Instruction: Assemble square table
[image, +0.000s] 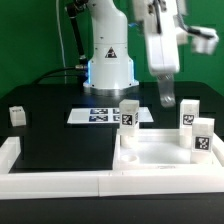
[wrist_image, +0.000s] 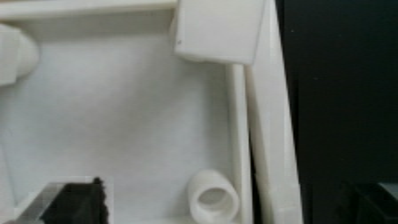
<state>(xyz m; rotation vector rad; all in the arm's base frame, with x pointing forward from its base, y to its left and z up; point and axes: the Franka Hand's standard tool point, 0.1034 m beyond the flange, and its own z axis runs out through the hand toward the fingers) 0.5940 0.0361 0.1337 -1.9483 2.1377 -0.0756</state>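
Note:
The white square tabletop (image: 160, 152) lies upside down in the front right corner, against the border bars. Three white tagged legs stand upright on it: one at the exterior view's left (image: 128, 118), two at its right (image: 188, 113) (image: 203, 136). A fourth leg (image: 17, 116) lies loose at the far left. My gripper (image: 165, 97) hangs above the tabletop's back edge, empty. In the wrist view the jaws (wrist_image: 199, 215) stand apart over the tabletop (wrist_image: 125, 120); two black fingers show, beside an empty screw socket (wrist_image: 212, 195) and the rim (wrist_image: 260, 130). A leg base (wrist_image: 222, 30) is ahead.
The marker board (image: 104, 115) lies flat behind the tabletop. Long white border bars run along the front (image: 60, 180) and the left side (image: 8, 152). The robot base (image: 108, 65) stands at the back on the black table.

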